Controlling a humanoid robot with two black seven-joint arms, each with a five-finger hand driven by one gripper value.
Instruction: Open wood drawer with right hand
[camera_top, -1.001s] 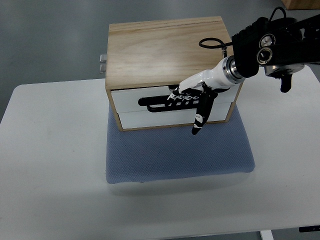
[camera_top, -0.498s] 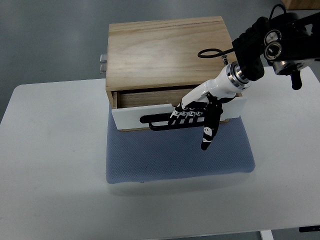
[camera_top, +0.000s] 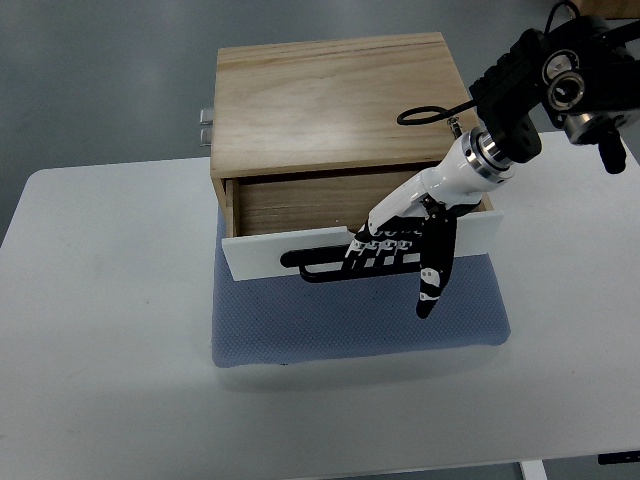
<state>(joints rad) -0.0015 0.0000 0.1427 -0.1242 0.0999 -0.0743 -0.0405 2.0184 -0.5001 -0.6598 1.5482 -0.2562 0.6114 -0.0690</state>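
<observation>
Fingers of the right hand curl round the black handle on the wood drawer, which stands pulled out from the wooden box.

Matt pale wood cabinet on textured blue cloth mat

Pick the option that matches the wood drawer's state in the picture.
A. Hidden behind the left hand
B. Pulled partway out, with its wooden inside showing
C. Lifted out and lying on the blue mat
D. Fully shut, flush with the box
B: the white drawer front stands clear of the wooden box, bare wooden inside shows behind it, and the right hand has its fingers hooked on the black handle.
</observation>
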